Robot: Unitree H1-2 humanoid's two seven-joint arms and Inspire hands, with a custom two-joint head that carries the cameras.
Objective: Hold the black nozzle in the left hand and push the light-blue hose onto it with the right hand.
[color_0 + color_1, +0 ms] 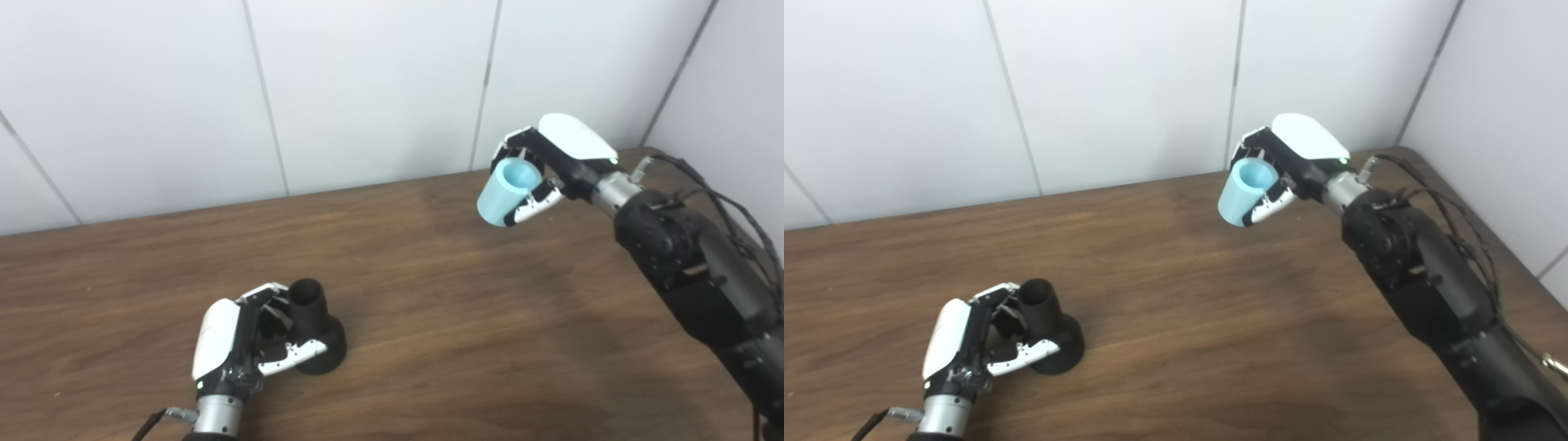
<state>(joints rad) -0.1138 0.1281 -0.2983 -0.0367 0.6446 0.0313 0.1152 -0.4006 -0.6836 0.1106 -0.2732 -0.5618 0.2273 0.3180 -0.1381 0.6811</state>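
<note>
Since my left robot hand (pixel 245 343) is already wrapped around the black nozzle (pixel 313 331) on the table (pixel 459 306), I'd keep it steady, neck up. Right robot hand (pixel 551 165) grips the light-blue hose (pixel 505 193) aloft, well apart; I'd line up its bore first. One nozzle, one hose.

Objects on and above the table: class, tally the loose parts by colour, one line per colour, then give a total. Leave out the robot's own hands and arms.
Black: 1, the nozzle, in the left hand
Light blue: 1, the hose, in the right hand
Total: 2
</note>
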